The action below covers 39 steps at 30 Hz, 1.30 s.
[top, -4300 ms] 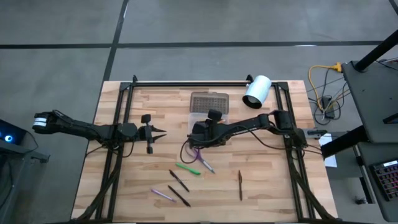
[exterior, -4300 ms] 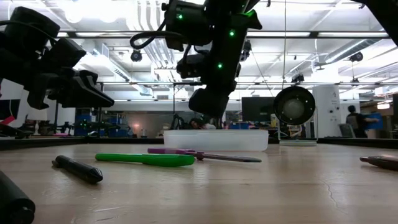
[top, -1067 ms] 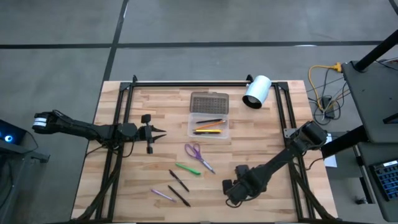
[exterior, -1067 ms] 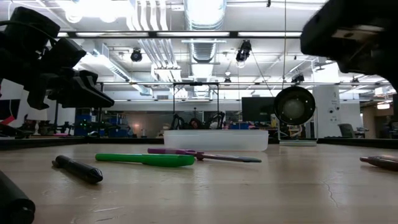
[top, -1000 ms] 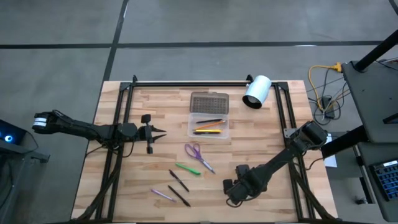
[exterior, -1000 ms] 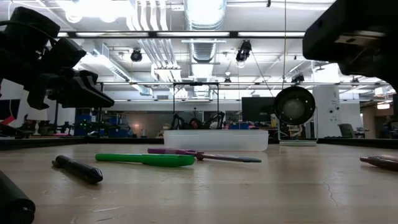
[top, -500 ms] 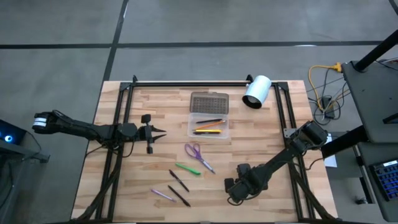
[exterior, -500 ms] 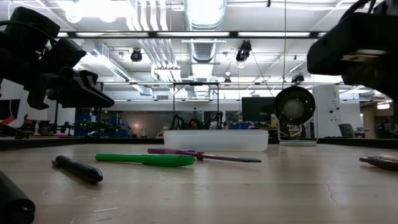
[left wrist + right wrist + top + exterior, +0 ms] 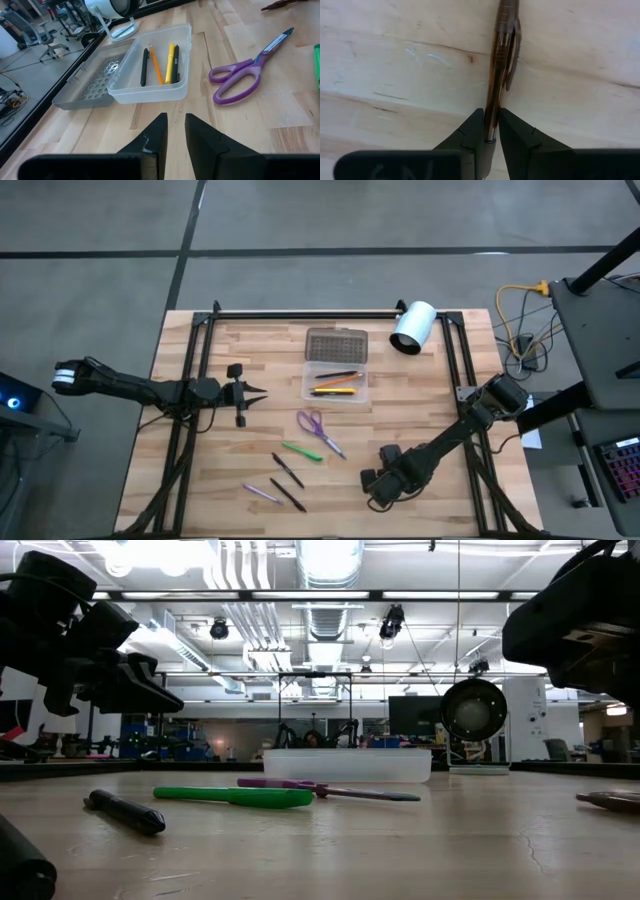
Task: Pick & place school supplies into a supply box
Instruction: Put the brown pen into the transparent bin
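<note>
Risk: the brown pen (image 9: 501, 65) lay flat on the surface (image 9: 420, 400) near the right of its front edge, gripped near its middle, with its length running out on both sides of the jaws. On a lift it could pivot or slip out, since the barrel is thin and smooth. The clip on one side could also make it roll as the jaws pressed. A drop on the way to the box (image 9: 337, 380) would probably scatter it among the loose items.

Right gripper (image 9: 491, 131): low over the surface by the front edge, right of centre; jaws closed to a narrow slot on the brown pen, both inner faces touching the barrel.

Left gripper (image 9: 172, 131): idle near the left edge, above the surface; jaws almost together, a thin gap between them, holding nothing.

Box: open at the middle of the surface toward the back edge, lid (image 9: 336, 343) laid flat behind it, a few pens inside.

Still out: scissors (image 9: 318, 427) and green pen (image 9: 301, 451) in front of the box; two black pens (image 9: 288, 471) and a purple one (image 9: 262, 494) nearer the front edge.
</note>
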Each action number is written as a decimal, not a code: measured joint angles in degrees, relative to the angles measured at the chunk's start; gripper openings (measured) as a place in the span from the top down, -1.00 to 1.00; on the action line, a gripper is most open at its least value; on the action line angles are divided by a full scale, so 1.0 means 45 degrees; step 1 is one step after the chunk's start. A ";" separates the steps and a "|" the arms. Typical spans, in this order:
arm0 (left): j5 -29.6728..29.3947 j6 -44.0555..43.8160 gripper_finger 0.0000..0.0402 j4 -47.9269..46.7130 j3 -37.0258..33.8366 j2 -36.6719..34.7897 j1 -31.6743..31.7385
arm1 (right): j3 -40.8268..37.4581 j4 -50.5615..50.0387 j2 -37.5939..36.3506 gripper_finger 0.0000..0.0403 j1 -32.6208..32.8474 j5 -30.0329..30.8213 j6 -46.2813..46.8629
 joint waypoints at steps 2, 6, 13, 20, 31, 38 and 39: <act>-0.0001 0.0003 0.74 -0.0001 0.0000 0.0000 0.0000 | -0.0031 0.0030 0.0000 0.75 0.0000 0.0005 -0.0253; -0.0001 -0.0001 0.74 0.0000 0.0000 0.0000 0.0000 | -0.0088 0.0100 -0.0001 0.75 0.0000 0.0024 -0.0556; -0.0001 -0.0001 0.74 -0.0001 0.0000 0.0000 0.0000 | -0.0165 0.0174 0.0000 0.75 0.0024 0.0049 -0.0695; -0.0001 -0.0001 0.74 0.0004 0.0000 0.0000 0.0000 | -0.0536 0.0335 0.0000 0.83 -0.0025 0.0053 -0.0652; -0.0001 0.0001 0.74 0.0003 0.0000 0.0000 0.0000 | -0.0274 -0.0504 -0.0132 0.92 -0.1201 -0.0081 -0.5212; 0.0002 0.0003 0.74 0.0002 0.0000 0.0000 0.0000 | 0.0846 -0.2781 -0.0048 0.93 -0.2095 0.2719 -0.8519; 0.0002 0.0001 0.74 -0.0001 0.0000 0.0000 0.0000 | 0.0992 -0.2869 -0.0058 0.93 -0.2192 0.2928 -0.9003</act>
